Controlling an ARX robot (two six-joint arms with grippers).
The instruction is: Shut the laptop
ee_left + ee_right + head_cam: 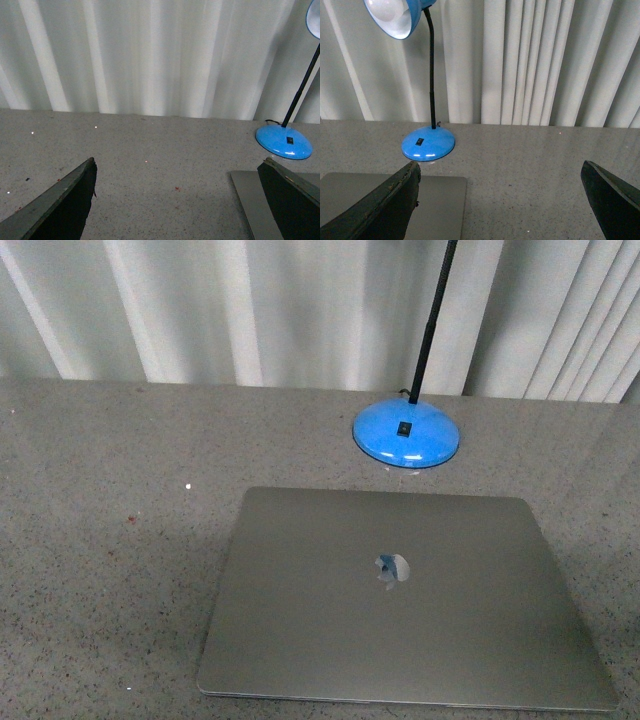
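Note:
The grey-silver laptop (pixel 400 600) lies flat on the speckled grey table with its lid down, the shiny apple logo facing up. Neither gripper shows in the front view. In the left wrist view my left gripper (pixel 180 200) is open and empty, its dark fingers (pixel 60 205) wide apart over bare table, with a strip of the laptop's lid (pixel 252 205) beside one finger. In the right wrist view my right gripper (pixel 502 200) is open and empty, and a corner of the laptop's lid (pixel 440 205) lies beside one finger (pixel 380 205).
A blue desk lamp stands just behind the laptop, its round base (pixel 406 433) on the table and its black stalk rising out of view; its shade (pixel 395 15) shows in the right wrist view. White pleated curtains close off the table's far edge.

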